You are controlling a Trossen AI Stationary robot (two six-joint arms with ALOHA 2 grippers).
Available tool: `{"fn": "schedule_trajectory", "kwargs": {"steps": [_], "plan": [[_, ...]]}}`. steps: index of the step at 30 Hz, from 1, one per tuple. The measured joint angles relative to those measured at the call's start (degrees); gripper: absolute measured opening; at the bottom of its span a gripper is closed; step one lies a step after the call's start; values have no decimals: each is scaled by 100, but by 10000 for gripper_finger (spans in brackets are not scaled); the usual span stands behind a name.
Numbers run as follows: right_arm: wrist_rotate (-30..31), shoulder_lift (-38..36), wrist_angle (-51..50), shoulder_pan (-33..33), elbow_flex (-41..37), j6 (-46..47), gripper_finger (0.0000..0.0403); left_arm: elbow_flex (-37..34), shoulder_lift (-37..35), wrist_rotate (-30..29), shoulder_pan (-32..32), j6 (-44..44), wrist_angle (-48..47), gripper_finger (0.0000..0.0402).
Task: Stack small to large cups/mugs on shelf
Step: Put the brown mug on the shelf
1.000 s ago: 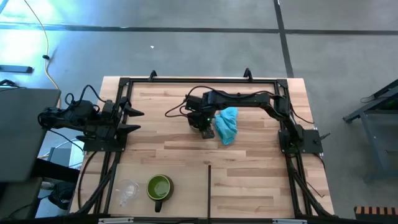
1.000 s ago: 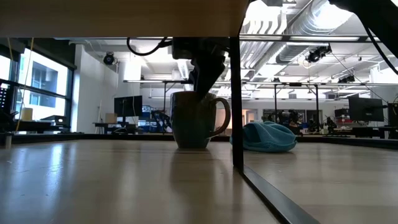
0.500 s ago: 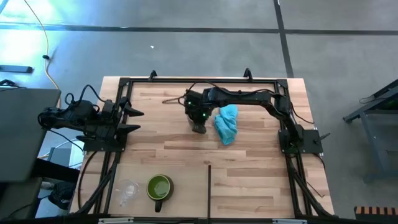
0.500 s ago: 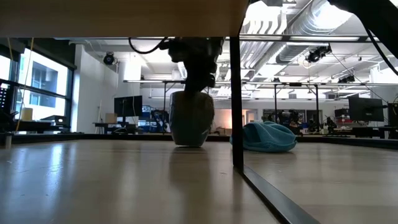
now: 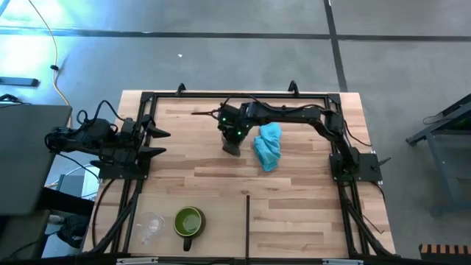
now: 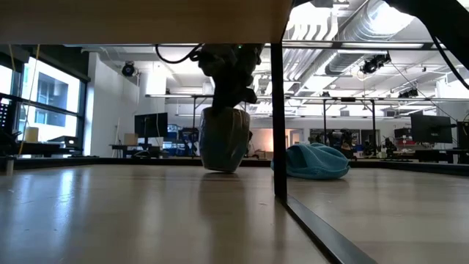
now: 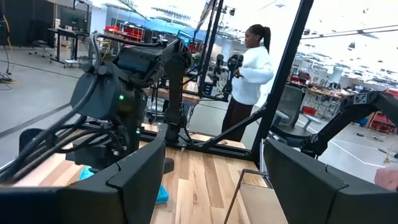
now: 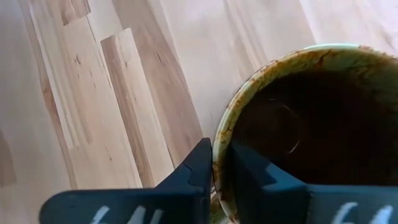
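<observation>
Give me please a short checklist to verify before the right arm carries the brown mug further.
1. Right gripper pinches the rim of the brown mug: ok.
2. Mug off the table: ok, tilted, bottom just above the wood in the low view.
3. Blue cloth apart from the mug: ok.
4. Green mug and clear cup standing on the raised shelf: ok.
5. Left gripper open, waiting at the left side: ok.
6. Grip firm enough: cannot tell.
</observation>
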Motion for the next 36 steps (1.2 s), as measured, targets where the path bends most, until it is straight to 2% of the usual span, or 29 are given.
{"fn": "schedule_trajectory", "kwargs": {"steps": [11, 18, 24, 32, 36], "plan": [[-198, 23, 234, -4, -17, 110, 90, 0, 0, 2, 0, -8, -1, 262], [-656, 23, 588, -10, -17, -50, 120, 0, -1, 2, 0, -14, -2, 262], [-1257, 11, 597, -5, -17, -687, 129, 0, 0, 3, 0, -14, -2, 262], [-1182, -78, 538, -148, -15, -693, 129, 0, 0, 2, 0, -14, 0, 262], [-1164, -93, 366, -252, -10, -1077, 129, 0, -2, 4, 0, -28, 2, 262]]}}
